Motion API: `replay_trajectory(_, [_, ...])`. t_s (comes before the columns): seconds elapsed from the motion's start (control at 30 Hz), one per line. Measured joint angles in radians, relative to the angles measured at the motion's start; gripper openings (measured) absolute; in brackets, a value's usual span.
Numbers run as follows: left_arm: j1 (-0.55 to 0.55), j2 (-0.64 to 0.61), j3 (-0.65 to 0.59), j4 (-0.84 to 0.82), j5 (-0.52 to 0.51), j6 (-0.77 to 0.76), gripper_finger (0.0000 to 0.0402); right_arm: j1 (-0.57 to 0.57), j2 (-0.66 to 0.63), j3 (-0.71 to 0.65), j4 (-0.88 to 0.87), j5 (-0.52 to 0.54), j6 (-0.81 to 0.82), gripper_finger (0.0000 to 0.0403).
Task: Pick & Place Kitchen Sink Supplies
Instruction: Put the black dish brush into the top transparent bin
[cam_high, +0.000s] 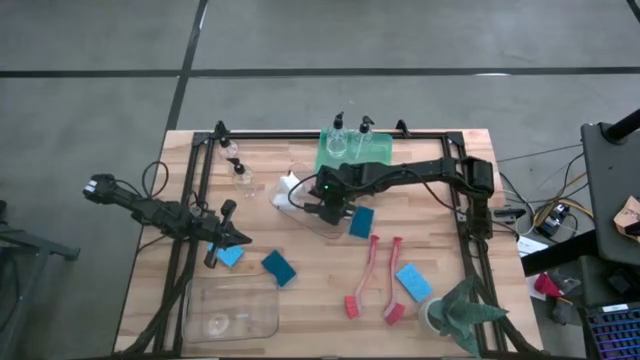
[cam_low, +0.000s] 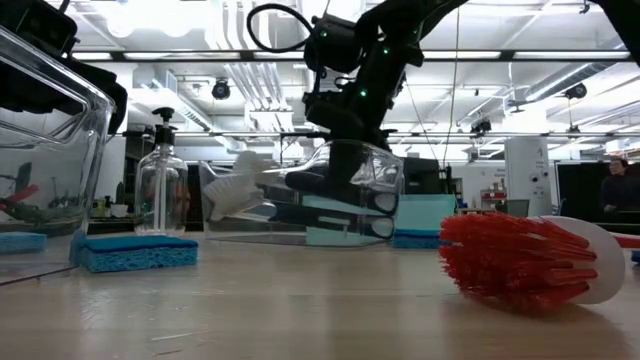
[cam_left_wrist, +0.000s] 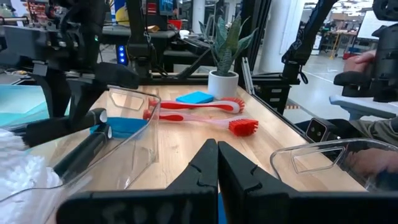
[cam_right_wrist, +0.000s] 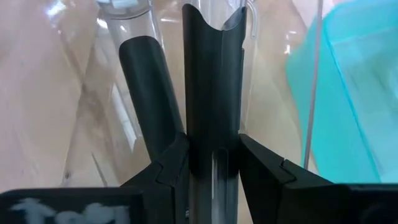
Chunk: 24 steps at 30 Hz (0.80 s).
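Red brushes (cam_high: 372, 278) lie nearest the front edge beside a blue sponge (cam_high: 413, 282) and the plant (cam_high: 462, 312); a clear bin (cam_high: 232, 309) sits front left. Left gripper (cam_high: 240, 239), fingers pressed together, hovers by two more sponges (cam_high: 279, 267). Mid-table, the right gripper (cam_high: 322, 210) pinches a black brush handle (cam_right_wrist: 210, 93) inside a second bin (cam_low: 340, 205). Pump bottles (cam_high: 351, 138) stand in the green tray (cam_high: 352, 153) at the far edge.

So from table level: a big red brush head (cam_low: 520, 262) sits up close on the right, a blue sponge (cam_low: 135, 251) on the left with a clear pump bottle (cam_low: 162, 190) behind it. Mid-table, a dark gripper (cam_low: 345, 150) reaches down into a clear bin (cam_low: 385, 200) holding black-handled brushes (cam_low: 325, 182).
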<state>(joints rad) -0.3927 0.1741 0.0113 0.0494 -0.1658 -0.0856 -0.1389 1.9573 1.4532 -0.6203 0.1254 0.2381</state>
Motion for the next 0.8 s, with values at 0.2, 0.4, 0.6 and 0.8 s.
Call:
replay_trajectory(0.2, [0.0, 0.0, 0.0, -0.002, 0.0, 0.0, 0.0003, 0.02, 0.0, 0.0, -0.014, 0.0, -0.142, 0.0109])
replay_trajectory(0.4, [0.0, 0.0, 0.0, -0.002, 0.0, 0.0, 0.0003, 0.028, 0.0, 0.0, -0.02, -0.007, -0.218, 0.0109])
replay_trajectory(0.6, [0.0, 0.0, 0.0, -0.002, 0.0, 0.0, 0.0003, 0.043, 0.0, 0.0, -0.024, -0.014, -0.342, 0.0109])
replay_trajectory(0.8, [0.0, 0.0, 0.0, -0.003, 0.0, 0.0, 0.0003, 0.049, 0.0, 0.006, -0.029, -0.02, -0.357, 0.0115])
